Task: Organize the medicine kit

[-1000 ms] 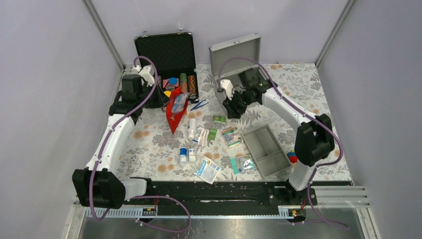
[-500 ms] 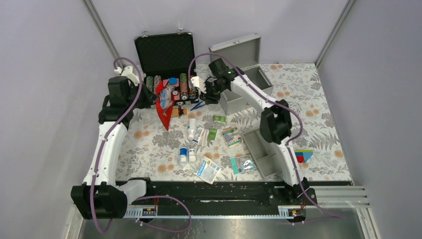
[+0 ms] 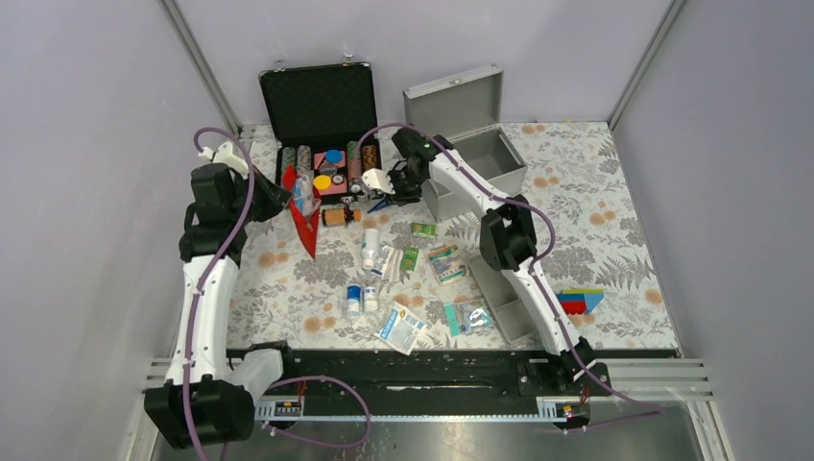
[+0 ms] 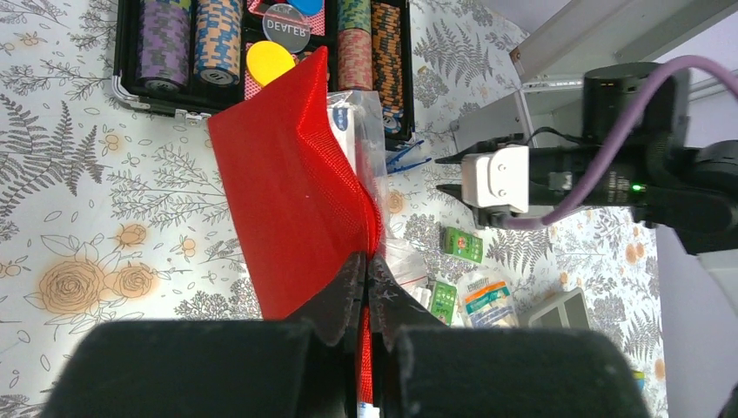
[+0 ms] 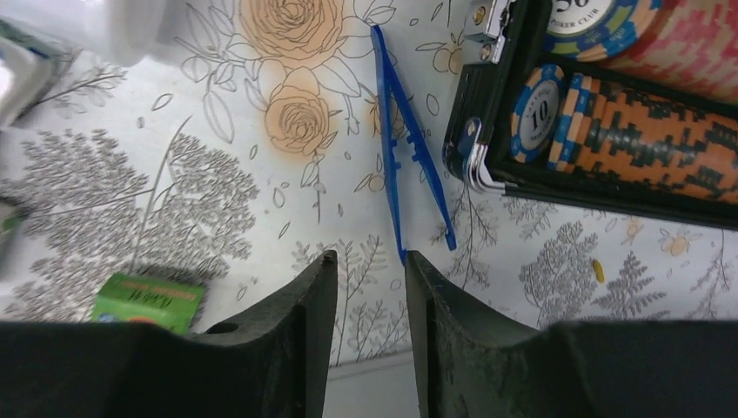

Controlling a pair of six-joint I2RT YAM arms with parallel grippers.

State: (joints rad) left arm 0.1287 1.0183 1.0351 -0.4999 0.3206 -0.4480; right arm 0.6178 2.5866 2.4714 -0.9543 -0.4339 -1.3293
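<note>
Left wrist view: left claw (image 4: 365,266) pinched tight on the edge of a flat red pouch (image 4: 291,183). White box (image 4: 344,131) and clear plastic (image 4: 370,148) poking out beside the red cloth. Just past the pouch, a black case (image 4: 122,61) full of poker chips (image 4: 218,39).

Top external view, middle: little bottles and packets (image 3: 384,259) spread over the flowery surface (image 3: 614,192).

Right wrist view: right claw (image 5: 370,261) low over the surface, tips a little apart, nothing between them. Blue tweezers (image 5: 385,96) flat on the surface beside the case corner, thin ends just past the gap.

Top external view, right side: grey metal box (image 3: 494,184) at the back, lid standing up. Grey divided tray (image 3: 487,279) nearer the front, partly hidden behind the right arm (image 3: 504,240), well apart from the box.
</note>
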